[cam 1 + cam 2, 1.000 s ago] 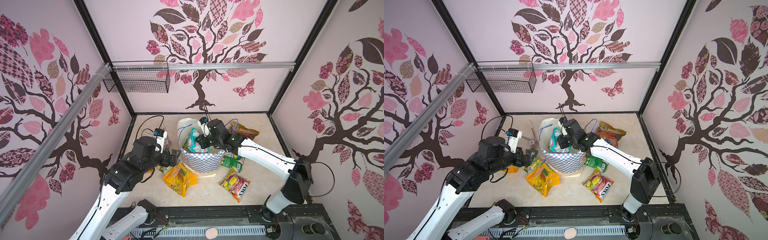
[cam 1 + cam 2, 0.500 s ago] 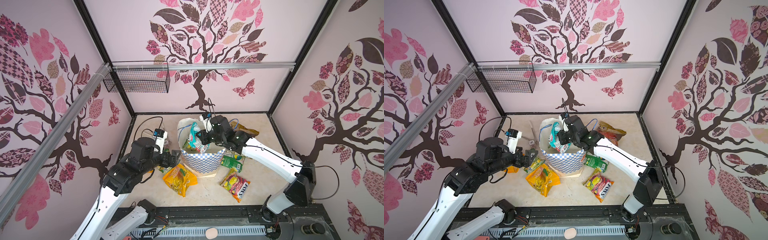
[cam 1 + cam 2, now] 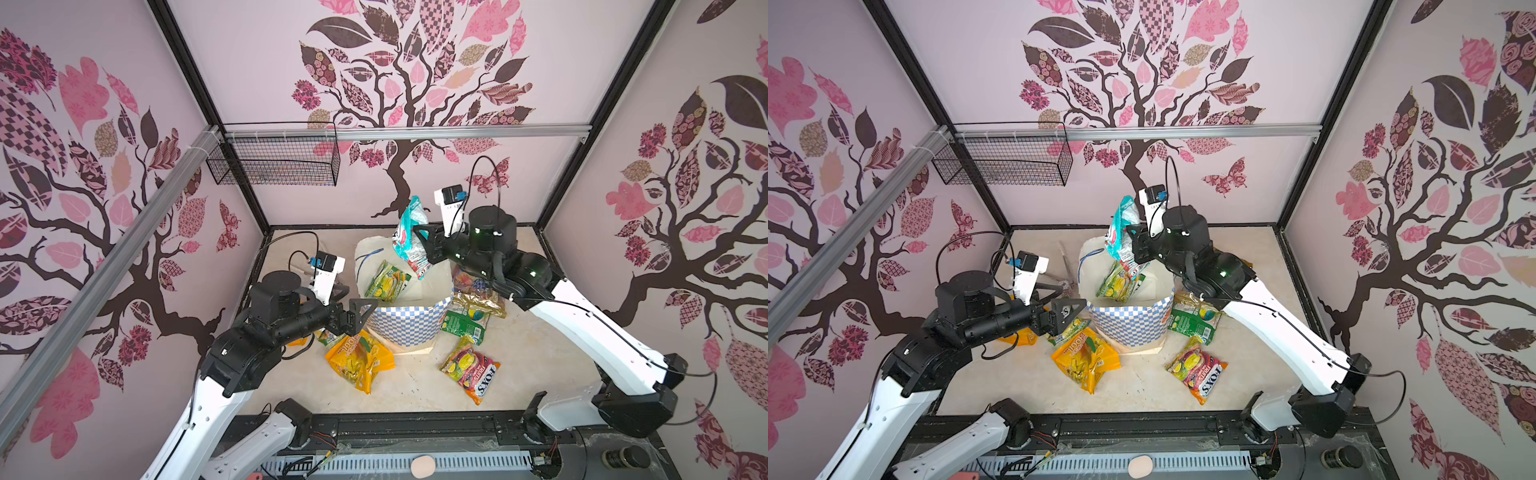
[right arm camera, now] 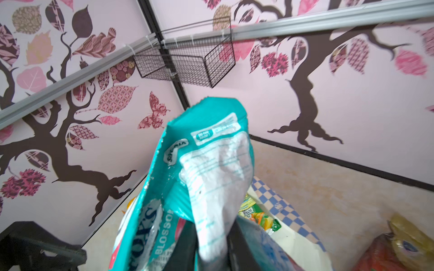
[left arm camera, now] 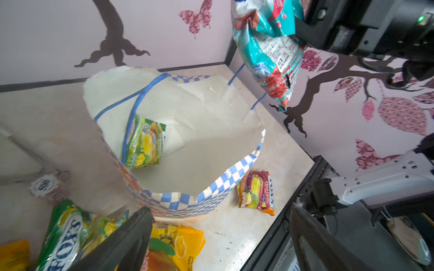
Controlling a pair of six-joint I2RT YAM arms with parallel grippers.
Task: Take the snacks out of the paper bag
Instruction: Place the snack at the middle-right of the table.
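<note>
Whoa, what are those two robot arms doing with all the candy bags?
They are emptying a paper bag of snacks. The right gripper is shut on a teal packet and holds it up above the bag's mouth. The left gripper is open, next to the bag's checkered side, holding nothing. A green-and-yellow packet lies inside the bag. Other packets lie on the table around it, such as a yellow-orange packet and a fruit-print FOX'S packet.

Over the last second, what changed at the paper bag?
The right claw, shut on the teal FOX'S packet, raised it out of the paper bag; it now hangs above the rim. Unchanged: left claw open beside the bag, green packet inside, the loose packets on the table.
</note>
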